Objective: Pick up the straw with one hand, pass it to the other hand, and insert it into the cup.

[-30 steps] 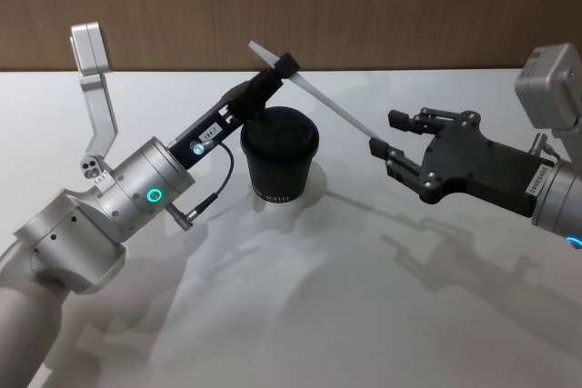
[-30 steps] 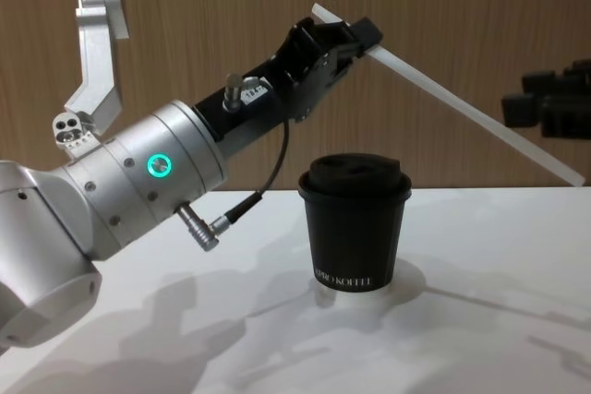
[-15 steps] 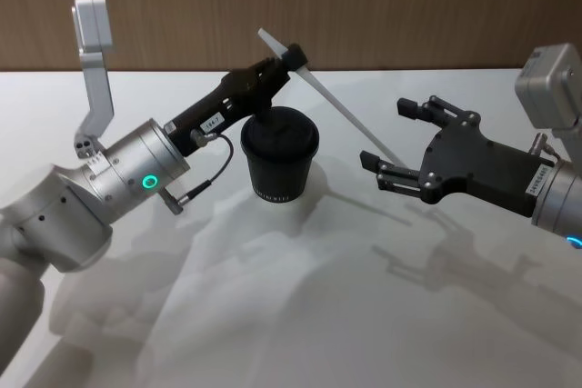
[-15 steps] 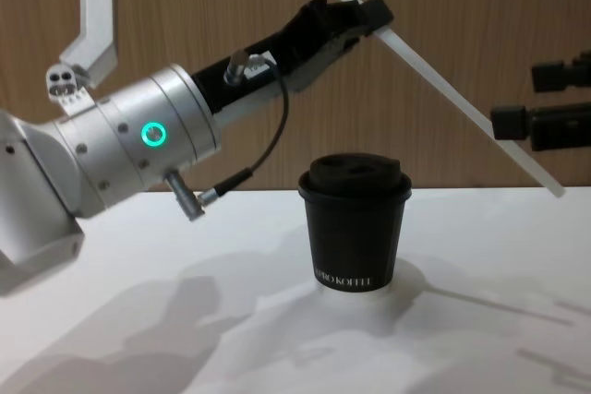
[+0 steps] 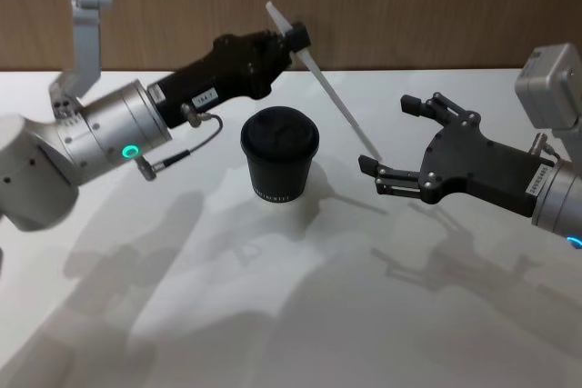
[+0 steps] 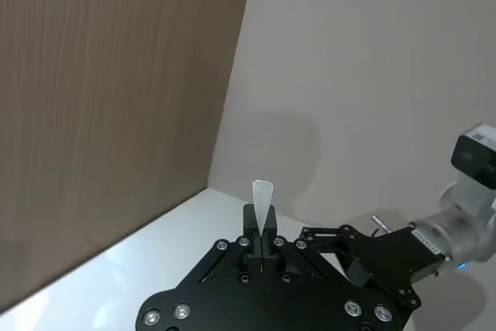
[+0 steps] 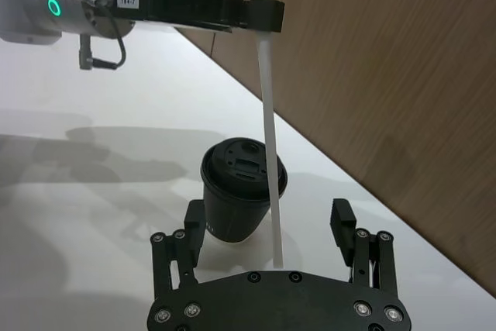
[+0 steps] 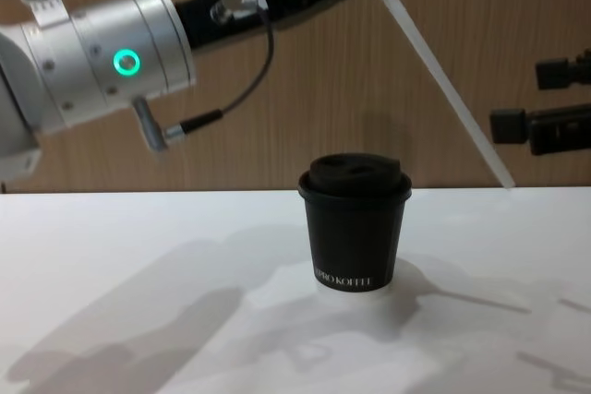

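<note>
Now the straw (image 5: 336, 98) sits pinched near its upper end in the left pincer (image 5: 293, 43), which reaches in from the upper left of the head view to the top centre. The straw's long axis slants down and to the right from there, and its free lower tip ends right of centre, between the spread fingers of the right pincer (image 5: 386, 134). None of those fingers closes on it. The right pincer hangs wide open at the right edge, so the handover looks done and the insertion is what remains. The cup (image 5: 279, 161) stands upright with its lid on, at the middle of the table (image 5: 273, 315), below the left pincer and to the lower left of the straw's tip. The tip is well apart from the lid and off to the cup's right, as the chest view shows. The left arm therefore probably needs to swing the tip leftward over the lid opening and tilt the straw nearer upright before lowering it.
</note>
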